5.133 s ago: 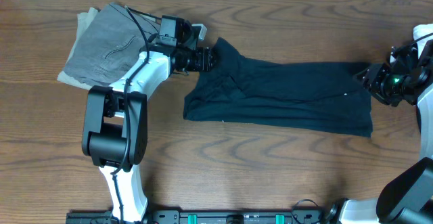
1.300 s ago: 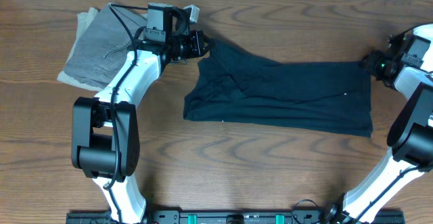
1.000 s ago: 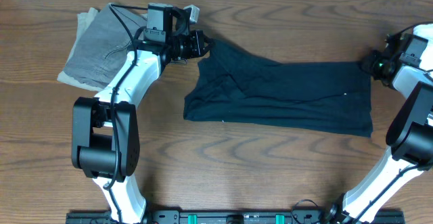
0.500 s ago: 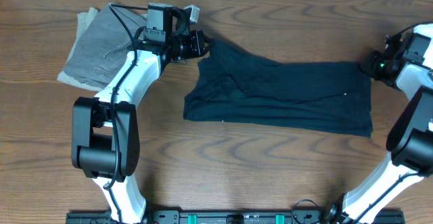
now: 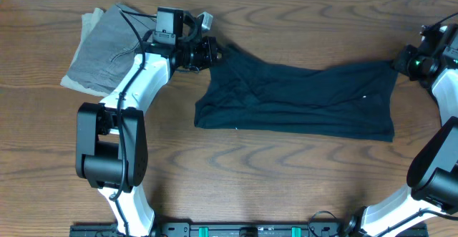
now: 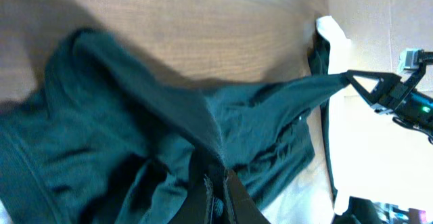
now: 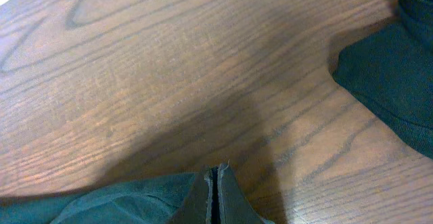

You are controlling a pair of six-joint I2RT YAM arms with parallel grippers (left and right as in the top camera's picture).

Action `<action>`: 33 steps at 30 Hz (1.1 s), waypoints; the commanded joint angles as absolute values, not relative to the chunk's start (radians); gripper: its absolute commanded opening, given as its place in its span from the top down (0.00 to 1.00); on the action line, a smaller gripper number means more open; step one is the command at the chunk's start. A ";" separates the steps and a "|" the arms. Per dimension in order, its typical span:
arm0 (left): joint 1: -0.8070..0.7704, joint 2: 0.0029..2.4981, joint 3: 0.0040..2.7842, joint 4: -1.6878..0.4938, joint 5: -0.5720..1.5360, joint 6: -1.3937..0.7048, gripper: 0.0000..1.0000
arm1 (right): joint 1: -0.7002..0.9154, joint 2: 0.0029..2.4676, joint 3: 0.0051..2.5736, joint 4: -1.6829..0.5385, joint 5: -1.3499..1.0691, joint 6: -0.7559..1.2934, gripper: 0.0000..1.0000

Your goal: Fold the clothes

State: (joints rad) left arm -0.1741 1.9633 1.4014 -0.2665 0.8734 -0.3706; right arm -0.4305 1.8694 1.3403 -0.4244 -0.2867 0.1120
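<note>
- grey folded garment (image 5: 107, 47): left of the left gripper (image 5: 216, 50), near, behind its wrist
- pale cloth (image 5: 89, 23): under the grey garment, edges showing, farther from that gripper
- wooden table (image 5: 286, 172): beneath the gripper

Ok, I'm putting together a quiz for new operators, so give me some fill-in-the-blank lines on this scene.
The left gripper and right gripper both clamp the black ____. The grey garment lies nearer the ____ gripper. The table is made of ____.
Missing words: T-shirt; left; wood.
</note>
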 commanded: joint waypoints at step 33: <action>-0.201 1.810 1.405 -0.882 0.662 -0.233 0.94 | -0.459 1.866 1.341 -0.805 -0.056 0.099 0.99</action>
State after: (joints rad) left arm -0.1909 1.8103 1.4025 -0.8768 0.6975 -0.2535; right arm -0.4557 1.8694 1.3396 -0.8017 -0.0807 0.0944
